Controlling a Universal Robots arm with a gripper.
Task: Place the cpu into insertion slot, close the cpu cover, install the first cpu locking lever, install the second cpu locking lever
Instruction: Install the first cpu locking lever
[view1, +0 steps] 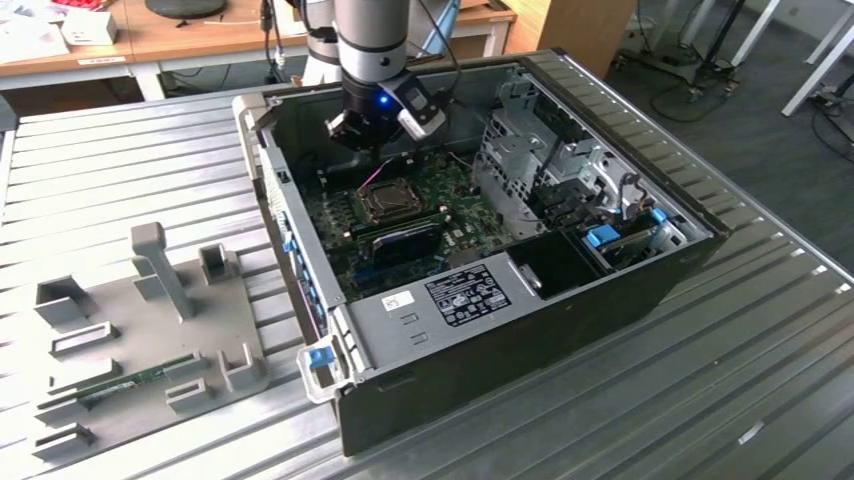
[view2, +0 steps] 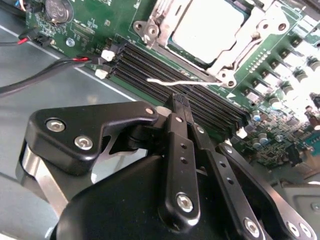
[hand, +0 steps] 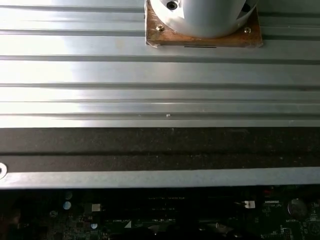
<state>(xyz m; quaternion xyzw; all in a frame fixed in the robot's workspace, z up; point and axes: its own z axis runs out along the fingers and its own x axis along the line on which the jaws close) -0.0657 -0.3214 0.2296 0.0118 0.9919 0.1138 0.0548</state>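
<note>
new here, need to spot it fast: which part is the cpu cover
Inside the open case, find the green board. Next to its black memory slots sits the cpu cover: a square silvery frame, the only part whose window shows the grey cpu.

A black label (view1: 467, 294) crowded with white print and a small white sticker (view1: 398, 302) beside it sit on the grey metal cover (view1: 387, 335) inside the open computer case (view1: 441, 385), though none of the wording can be made out in the exterior view. Fine white markings dot the green circuit board (view2: 85, 27) in the second wrist view, and a white tag (view1: 102, 61) sits on the front edge of a wooden counter (view1: 200, 40); these too are unreadable.
</note>
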